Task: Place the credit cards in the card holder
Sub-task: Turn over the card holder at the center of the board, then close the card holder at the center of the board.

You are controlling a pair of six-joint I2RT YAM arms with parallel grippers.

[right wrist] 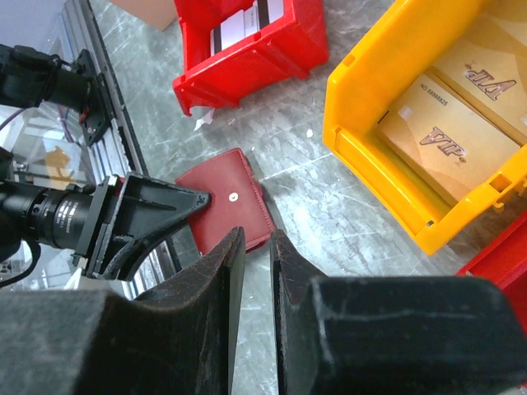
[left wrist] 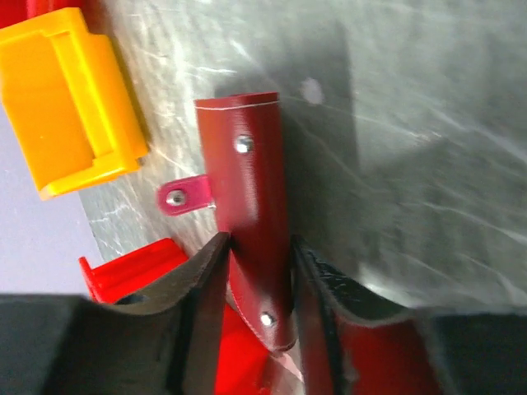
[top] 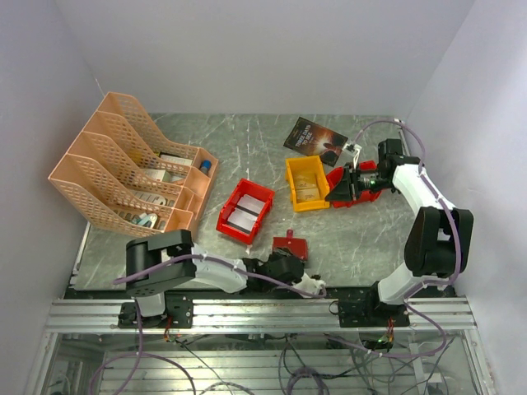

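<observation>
The dark-red card holder point(top: 290, 244) lies near the table's front edge. In the left wrist view the card holder point(left wrist: 247, 164) runs up between my left gripper's point(left wrist: 259, 247) fingers, and both fingertips lie against its sides. My left gripper point(top: 288, 257) reaches it low from the left. Whitish credit cards point(top: 245, 210) lie in a red bin point(top: 232, 224), and those cards point(right wrist: 243, 20) also show in the right wrist view. My right gripper point(right wrist: 257, 239) hangs above the table by the yellow bin, its jaws a narrow slit apart with nothing between them.
A yellow bin point(right wrist: 362, 140) holds tan VIP cards point(right wrist: 449, 136). Another red bin point(top: 366, 193) sits under my right arm. A dark booklet point(top: 314, 136) lies behind the yellow bin point(top: 306, 183). An orange file rack point(top: 132, 164) fills the back left.
</observation>
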